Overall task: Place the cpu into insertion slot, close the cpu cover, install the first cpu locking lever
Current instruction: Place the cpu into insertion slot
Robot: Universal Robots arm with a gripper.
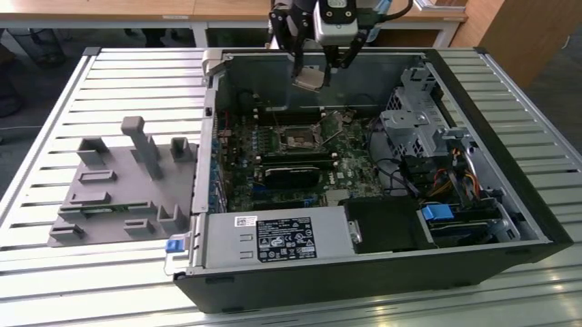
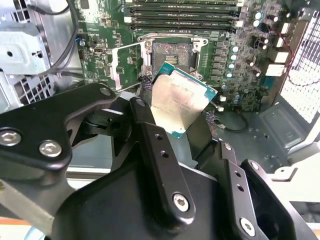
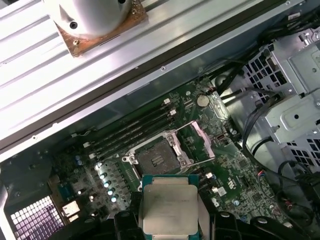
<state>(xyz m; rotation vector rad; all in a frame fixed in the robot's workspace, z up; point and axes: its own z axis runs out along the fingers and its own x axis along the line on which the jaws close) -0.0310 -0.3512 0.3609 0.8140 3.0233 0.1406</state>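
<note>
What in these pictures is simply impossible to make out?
- The cpu: its underside faces away in both wrist views, and the gripper holding it covers two of its edges.
- The insertion slot: in the second wrist view the held cpu hides part of it. In the exterior view its contacts are too small.

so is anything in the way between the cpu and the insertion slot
Nothing visible. The gripper holds the cpu in open air above the board. The insertion slot lies bare, with its cpu cover swung open to one side.
</note>
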